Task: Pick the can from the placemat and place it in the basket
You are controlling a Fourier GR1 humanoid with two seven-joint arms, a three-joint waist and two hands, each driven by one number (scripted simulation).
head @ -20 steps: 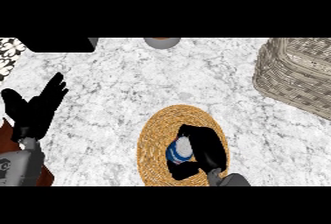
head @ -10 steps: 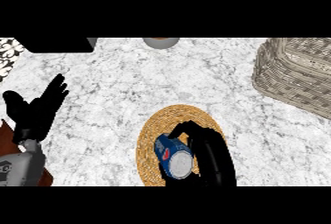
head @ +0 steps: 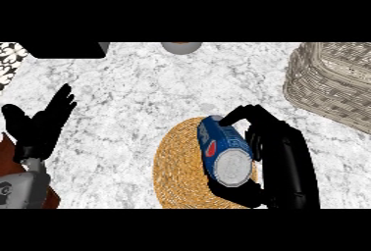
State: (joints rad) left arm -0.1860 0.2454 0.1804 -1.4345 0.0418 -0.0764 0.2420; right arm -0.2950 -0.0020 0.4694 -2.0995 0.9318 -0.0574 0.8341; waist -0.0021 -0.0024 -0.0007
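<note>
My right hand is curled round the blue cylindrical metal can over the round woven straw placemat. Carrying it to the grey wicker basket, far right, remains.

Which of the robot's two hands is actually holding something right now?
The right hand, curled round the blue can over the placemat; the left hand rests open, holding nothing.

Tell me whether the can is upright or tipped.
Tipped: the can lies slanted in the right hand, blue side and silver end both showing, over the placemat.
</note>
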